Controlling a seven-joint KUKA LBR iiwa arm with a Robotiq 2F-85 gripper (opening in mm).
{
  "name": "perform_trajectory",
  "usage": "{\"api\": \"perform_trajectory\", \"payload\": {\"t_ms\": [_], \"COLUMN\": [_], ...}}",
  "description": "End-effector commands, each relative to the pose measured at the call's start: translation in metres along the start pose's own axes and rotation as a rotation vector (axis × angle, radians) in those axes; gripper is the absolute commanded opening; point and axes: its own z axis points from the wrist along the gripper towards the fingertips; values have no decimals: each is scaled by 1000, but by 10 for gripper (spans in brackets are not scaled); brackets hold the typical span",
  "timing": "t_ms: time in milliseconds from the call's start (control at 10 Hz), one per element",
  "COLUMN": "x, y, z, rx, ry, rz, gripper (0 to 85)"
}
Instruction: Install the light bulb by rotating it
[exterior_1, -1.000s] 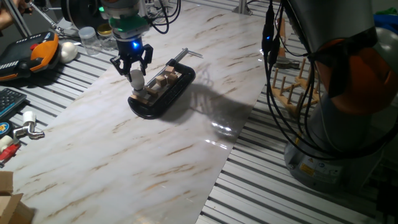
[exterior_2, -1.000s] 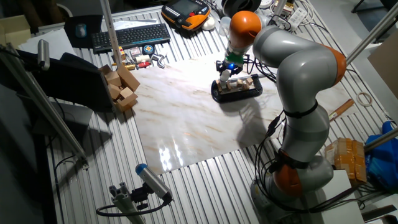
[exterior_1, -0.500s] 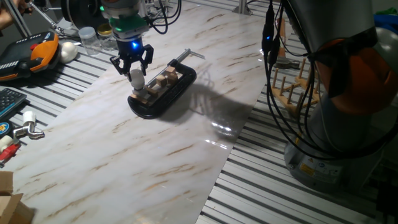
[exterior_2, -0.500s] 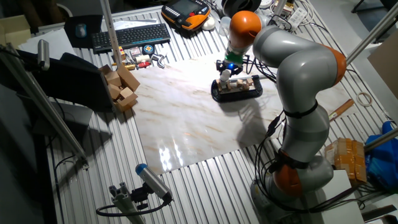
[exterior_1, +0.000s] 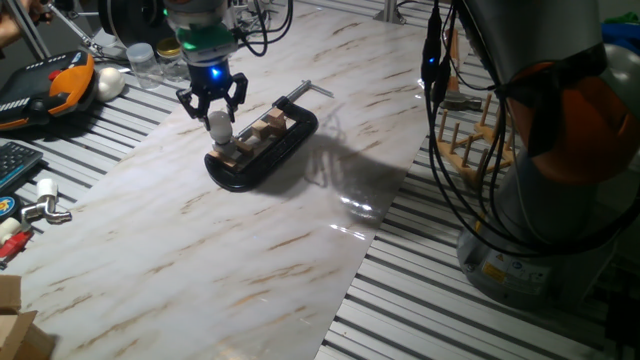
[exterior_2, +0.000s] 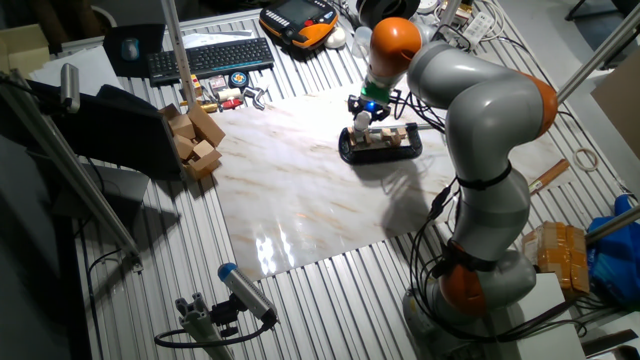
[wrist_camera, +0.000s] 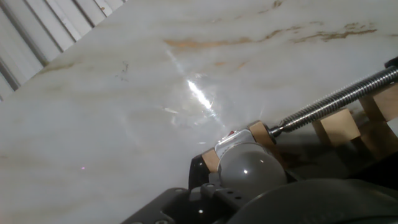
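Upper left of frame — black two-finger end effector (exterior_1: 211, 105) closed around the small white frosted round light bulb (exterior_1: 218, 124). Bulb stands upright at the near end of the black screw clamp (exterior_1: 262, 148) holding pale wooden blocks (exterior_1: 268, 126), on the marble-patterned desk (exterior_1: 200, 240).

One fixed view looks down at a slant from close beside the marble-patterned board (exterior_1: 250, 260), facing across it toward the black clamp (exterior_1: 262, 148) with the arm's base at the right edge; the other fixed view sits higher and farther off on a different side, taking in the whole arm (exterior_2: 480, 130), the keyboard (exterior_2: 210, 57) and the slatted table (exterior_2: 330, 300) (the board reads small here); both share the board, the clamp and the gripper (exterior_1: 212, 103) above it; the hand view looks along the fingers from very near, showing the light bulb (wrist_camera: 252, 167), the clamp's threaded screw (wrist_camera: 336, 99) and bare board beyond.
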Motion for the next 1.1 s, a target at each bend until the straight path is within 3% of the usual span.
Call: {"api": "perform_trajectory", "payload": {"t_ms": [0,700,800,900,1000], "x": [0,0,0,0,0], "y": [0,0,0,0,0], "z": [0,1,0,0,0], "rx": [-2,-13,-15,-14,-14], "ry": [-1,-6,-9,-11,-13], "rz": [13,118,118,121,122], "gripper": [340,340,510,510,680]}}
